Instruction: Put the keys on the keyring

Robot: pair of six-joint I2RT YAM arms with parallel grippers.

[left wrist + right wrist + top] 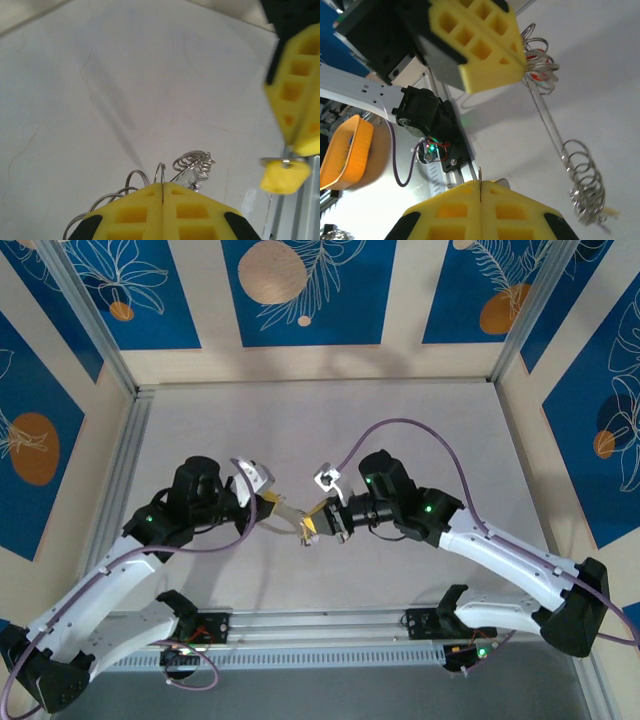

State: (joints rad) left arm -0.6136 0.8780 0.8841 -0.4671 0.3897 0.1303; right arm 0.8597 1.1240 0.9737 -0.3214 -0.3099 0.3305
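Observation:
My left gripper (164, 185) is shut on the keyring (134, 179), a thin grey wire whose loops curl out beside its yellow fingertips. Several small split rings (195, 162) bunch on the wire just beyond. In the right wrist view the left gripper (520, 70) hangs at the top, red tags (538, 67) beside it. From there the keyring wire (547, 120) runs down to more small rings (585, 185). My right gripper (481, 182) is shut on a flat metal key edge-on. From the left wrist that key's yellow tag (285, 177) shows below the right fingers (295, 100). Both grippers (292, 518) (313, 527) meet mid-table.
An aluminium rail (320, 625) runs along the near edge with the arm bases on it. An orange bin (345, 150) sits off the table beyond the rail. Frame posts (120, 370) and patterned walls (310, 290) close in the white tabletop (320, 430).

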